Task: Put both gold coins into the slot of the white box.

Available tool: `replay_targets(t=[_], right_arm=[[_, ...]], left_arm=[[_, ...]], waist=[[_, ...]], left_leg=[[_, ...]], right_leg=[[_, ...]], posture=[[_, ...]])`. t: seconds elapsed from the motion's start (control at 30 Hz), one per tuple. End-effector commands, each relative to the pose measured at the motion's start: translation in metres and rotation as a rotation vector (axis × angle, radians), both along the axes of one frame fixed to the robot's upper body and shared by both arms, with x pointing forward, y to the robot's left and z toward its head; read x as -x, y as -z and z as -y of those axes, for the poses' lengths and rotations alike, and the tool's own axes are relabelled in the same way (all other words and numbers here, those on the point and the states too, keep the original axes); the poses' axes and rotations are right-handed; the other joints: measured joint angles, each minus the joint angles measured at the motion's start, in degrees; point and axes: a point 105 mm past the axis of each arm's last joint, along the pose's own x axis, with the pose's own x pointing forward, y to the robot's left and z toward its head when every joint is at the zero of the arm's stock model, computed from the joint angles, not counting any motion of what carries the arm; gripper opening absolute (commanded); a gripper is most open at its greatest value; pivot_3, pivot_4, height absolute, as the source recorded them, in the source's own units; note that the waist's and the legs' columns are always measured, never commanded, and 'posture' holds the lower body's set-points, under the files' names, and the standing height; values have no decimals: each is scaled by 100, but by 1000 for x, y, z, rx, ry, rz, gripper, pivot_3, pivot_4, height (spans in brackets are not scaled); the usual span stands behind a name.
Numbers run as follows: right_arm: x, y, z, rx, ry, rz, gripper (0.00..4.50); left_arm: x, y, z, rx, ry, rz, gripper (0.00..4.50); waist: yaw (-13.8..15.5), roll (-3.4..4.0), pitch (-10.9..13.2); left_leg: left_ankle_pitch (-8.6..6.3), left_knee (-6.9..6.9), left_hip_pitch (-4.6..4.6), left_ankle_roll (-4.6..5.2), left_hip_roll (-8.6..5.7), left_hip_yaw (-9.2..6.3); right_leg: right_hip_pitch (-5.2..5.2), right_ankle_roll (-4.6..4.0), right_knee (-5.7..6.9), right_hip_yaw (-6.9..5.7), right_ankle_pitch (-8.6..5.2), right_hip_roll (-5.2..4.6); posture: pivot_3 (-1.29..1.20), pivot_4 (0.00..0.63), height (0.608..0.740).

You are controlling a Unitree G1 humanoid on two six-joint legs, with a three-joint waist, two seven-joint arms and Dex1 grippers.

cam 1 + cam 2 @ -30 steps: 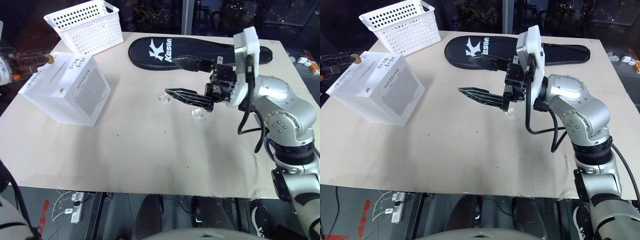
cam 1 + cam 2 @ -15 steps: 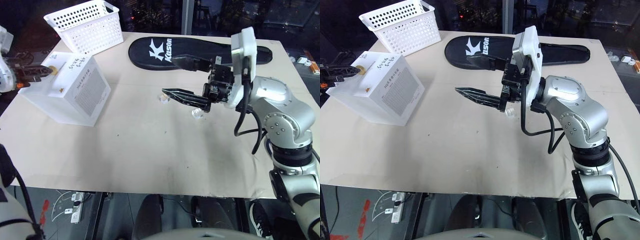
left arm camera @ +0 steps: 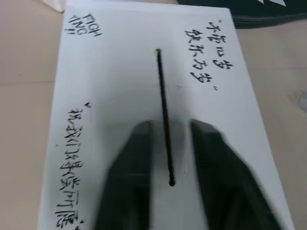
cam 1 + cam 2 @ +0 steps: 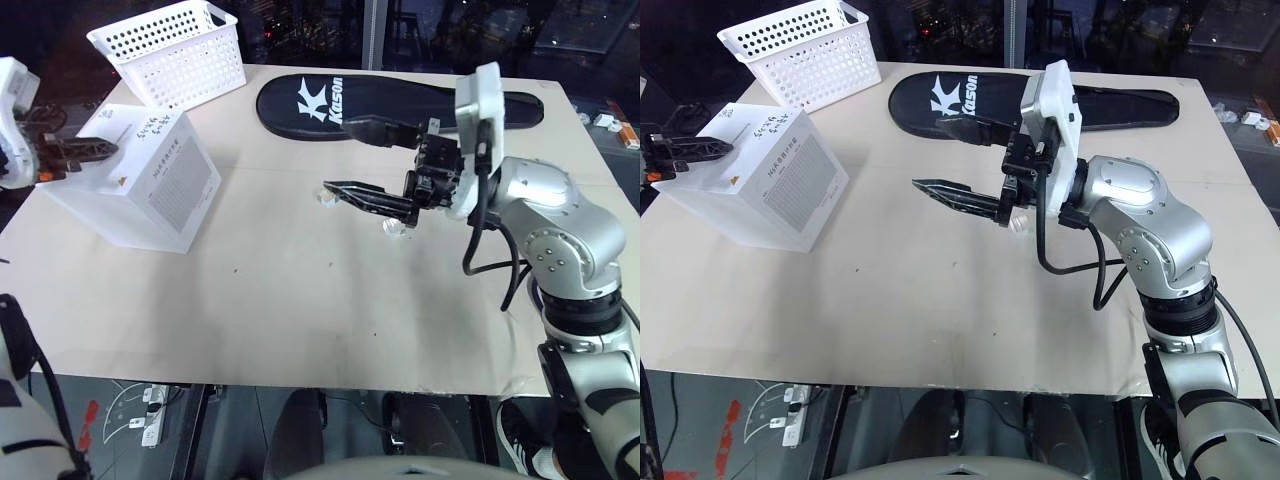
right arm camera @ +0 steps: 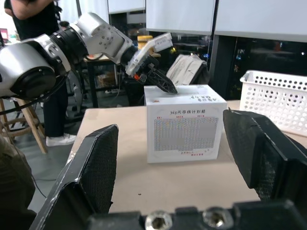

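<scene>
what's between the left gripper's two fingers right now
In the left wrist view, the slot of the white box runs between the left gripper's open fingers; no coin shows there.

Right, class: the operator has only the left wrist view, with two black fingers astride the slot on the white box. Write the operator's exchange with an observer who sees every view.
Operator: Where is the right gripper?
Observer: It hangs open above the middle of the table, with nothing between its fingers.
Operator: What lies near it?
Observer: Two small clear cases lie on the table, close below its lower finger.
</scene>
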Motion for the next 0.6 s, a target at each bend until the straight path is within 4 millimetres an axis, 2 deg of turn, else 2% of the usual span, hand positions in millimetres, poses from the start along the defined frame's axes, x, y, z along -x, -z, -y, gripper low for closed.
replay_targets(t=[0.03, 0.07, 0.1, 0.13, 0.17, 0.2, 0.27, 0.3, 0.37, 0.5, 0.6], right_arm=[[-18, 15, -3, 39, 126, -36, 3821], [-25, 24, -5, 70, 166, -48, 3821], [-34, 34, -6, 101, 223, -54, 3821], [-48, 47, -7, 118, 312, -99, 3821], [-63, 58, -8, 158, 414, -109, 3821], [-72, 66, -11, 178, 454, -133, 3821], [-79, 75, -20, 190, 449, -191, 3821], [-81, 77, -24, 182, 436, -222, 3821], [-91, 81, -33, 169, 448, -263, 3821], [-111, 96, -45, 200, 506, -284, 2662], [-122, 102, -53, 205, 536, -287, 2662]], left_arm=[[12, -47, 10, 7, 62, 205, 2060], [17, -55, 18, -5, 102, 245, 2060], [24, -66, 36, 3, 178, 306, 2060], [36, -79, 64, 27, 296, 400, 2060], [48, -81, 88, -13, 389, 467, 2060], [62, -74, 107, 0, 476, 460, 2060], [77, -56, 129, 17, 560, 425, 2060], [83, -51, 134, 63, 579, 428, 2060], [91, -26, 141, 44, 592, 391, 2060], [100, 14, 142, 14, 541, 339, 2133], [104, 29, 143, -28, 525, 332, 2133]], waist=[[-3, -4, -2], [-10, -4, -2], [-11, -4, -2], [-15, -5, -3], [-17, -5, -3], [-7, -6, -4], [-18, -5, -3], [-28, -4, -3], [-103, -3, -3], [-164, -11, -8], [-140, -12, -9]], left_leg=[[0, 3, -2, 0, 1, -2], [0, 4, -3, 0, 1, -2], [0, 5, -4, 0, 0, -1], [0, 4, -4, 0, 0, 1], [0, 5, -6, -1, 0, 1], [2, 6, -7, -4, 4, 1], [13, 9, -8, -23, 3, 4], [14, 9, -8, -25, -1, 3], [14, 8, -2, -25, -2, 1], [4, 6, 17, -6, -1, 7], [2, 7, 18, -4, 0, 4]], right_leg=[[0, 0, 0, -2, 0, 0], [0, 0, -1, -2, 0, 0], [0, 0, -1, -1, 0, -1], [0, 0, -1, 1, 0, -3], [0, 0, -2, 1, 0, -5], [0, 0, -5, 0, 1, -10], [0, 0, -2, 4, 1, -11], [0, 0, 3, 5, 1, -10], [1, 0, 9, 6, 1, -4], [5, -1, 25, 19, 2, 0], [6, -2, 23, 15, 2, 0]], posture=[[0, 150, 726], [0, 150, 726], [0, 150, 726], [0, 150, 726], [0, 150, 726], [0, 150, 726], [0, 150, 726], [0, 150, 726], [0, 150, 726], [0, 150, 726], [0, 150, 726]])
